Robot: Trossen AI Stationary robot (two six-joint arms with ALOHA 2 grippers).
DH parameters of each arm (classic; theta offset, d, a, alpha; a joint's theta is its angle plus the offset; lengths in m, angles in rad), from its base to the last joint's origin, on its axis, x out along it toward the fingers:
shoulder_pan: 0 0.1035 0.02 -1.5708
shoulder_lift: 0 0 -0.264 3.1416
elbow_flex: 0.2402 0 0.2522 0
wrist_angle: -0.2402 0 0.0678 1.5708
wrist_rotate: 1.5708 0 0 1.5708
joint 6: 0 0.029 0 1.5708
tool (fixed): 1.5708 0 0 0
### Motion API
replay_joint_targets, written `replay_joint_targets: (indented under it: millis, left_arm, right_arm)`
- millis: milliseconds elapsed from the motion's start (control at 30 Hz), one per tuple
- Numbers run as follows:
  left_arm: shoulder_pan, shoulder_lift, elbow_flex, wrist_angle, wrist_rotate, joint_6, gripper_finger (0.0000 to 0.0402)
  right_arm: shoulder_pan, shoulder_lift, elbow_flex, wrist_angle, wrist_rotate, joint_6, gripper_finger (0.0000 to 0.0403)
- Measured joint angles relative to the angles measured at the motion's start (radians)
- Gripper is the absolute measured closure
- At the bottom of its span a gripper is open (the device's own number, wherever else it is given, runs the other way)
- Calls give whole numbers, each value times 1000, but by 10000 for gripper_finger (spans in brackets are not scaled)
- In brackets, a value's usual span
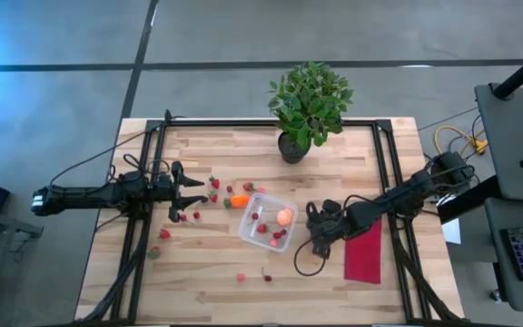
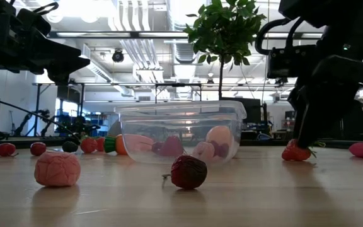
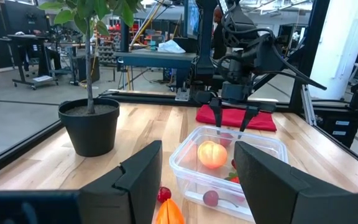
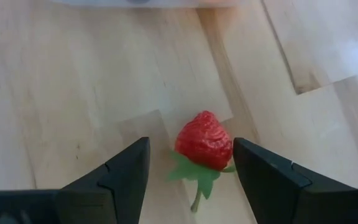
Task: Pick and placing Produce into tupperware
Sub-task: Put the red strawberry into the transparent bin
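Observation:
The clear tupperware (image 1: 268, 223) stands at the table's middle and holds the round orange-pink fruit (image 3: 211, 154) and a few red pieces. The orange-red piece with the green top (image 1: 239, 201) lies just left of it. Small red strawberries are scattered over the wood. My right gripper (image 4: 190, 149) is open and low over the table just right of the tupperware. Its fingers stand on either side of one strawberry (image 4: 204, 142) that lies on its side on the wood. My left gripper (image 1: 193, 193) is open and hovers left of the tupperware, pointing toward it.
A potted plant (image 1: 305, 107) stands at the far edge behind the tupperware. A magenta cloth (image 1: 363, 254) lies flat under my right arm. Loose strawberries (image 1: 164, 233) lie near the left arm, and a dark red cherry lies toward the near edge. A pink lump (image 2: 57, 169) lies there too.

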Motion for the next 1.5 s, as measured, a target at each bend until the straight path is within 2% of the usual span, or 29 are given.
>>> replay_joint_targets:
  millis: [133,967,1067,1500]
  left_arm:
    - [0,0,0,0,0,0,214]
    - [0,0,0,0,0,0,214]
    - [0,0,0,0,0,0,214]
    - [0,0,0,0,0,0,214]
  right_arm:
    - [-9,0,0,1,39,0,179]
    - [-26,32,-1,-26,35,-8,183]
    - [-26,32,-1,-57,70,-12,193]
    - [-26,30,3,-63,101,-30,276]
